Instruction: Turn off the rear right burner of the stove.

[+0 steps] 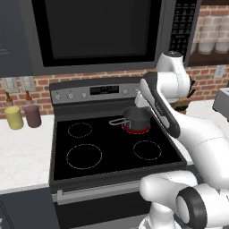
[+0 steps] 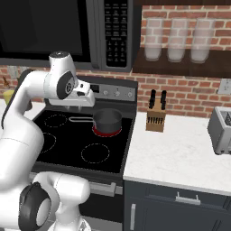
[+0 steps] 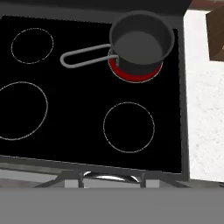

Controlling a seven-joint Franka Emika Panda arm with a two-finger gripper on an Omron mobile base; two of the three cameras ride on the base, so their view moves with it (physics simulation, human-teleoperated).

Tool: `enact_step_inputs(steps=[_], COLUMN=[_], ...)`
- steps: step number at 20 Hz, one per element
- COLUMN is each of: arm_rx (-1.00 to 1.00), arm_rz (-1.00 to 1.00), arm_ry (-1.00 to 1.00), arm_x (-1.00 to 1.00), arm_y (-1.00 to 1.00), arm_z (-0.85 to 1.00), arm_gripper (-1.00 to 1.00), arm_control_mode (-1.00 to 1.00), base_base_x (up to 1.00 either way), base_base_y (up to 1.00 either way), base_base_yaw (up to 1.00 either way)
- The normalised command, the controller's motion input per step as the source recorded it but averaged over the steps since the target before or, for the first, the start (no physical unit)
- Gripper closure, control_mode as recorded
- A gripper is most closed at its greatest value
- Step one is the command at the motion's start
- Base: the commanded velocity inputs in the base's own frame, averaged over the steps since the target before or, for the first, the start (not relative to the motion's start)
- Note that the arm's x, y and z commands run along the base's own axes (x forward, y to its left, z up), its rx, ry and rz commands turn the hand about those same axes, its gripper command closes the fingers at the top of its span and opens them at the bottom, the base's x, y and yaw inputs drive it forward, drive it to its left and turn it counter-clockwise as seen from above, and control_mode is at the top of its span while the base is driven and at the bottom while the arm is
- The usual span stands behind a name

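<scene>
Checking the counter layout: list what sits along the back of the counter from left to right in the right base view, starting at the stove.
stove → saucepan on the glowing rear right burner → knife block → toaster.

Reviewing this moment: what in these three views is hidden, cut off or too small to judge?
- Gripper: fingers only partly visible at the bottom of the hand view.
- Rear right burner: mostly covered by the saucepan; a red rim shows.
- Knobs: too small to read their setting; the arm covers some in the left base view.
</scene>
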Motion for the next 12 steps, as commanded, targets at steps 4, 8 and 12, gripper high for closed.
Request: enact_step_inputs(steps=[4,8,12], arm_rx=[0.0,0.0,0.02], arm_rz=[0.0,0.0,0.0], arm_ry=[0.0,-0.01,-0.15], arm_x=[0.0,0.03,0.1], arm_y=[-0.03,-0.11,-0.29], arm_z=[-0.2,-0.46,-0.46], arm_gripper=[-1.0,-1.0,-1.0], arm_control_mode=[-1.0,-1.0,-1.0], base_base_x=[0.0,0.0,0.0], base_base_y=[0.0,0.0,0.0], base_base_yaw=[0.0,0.0,0.0])
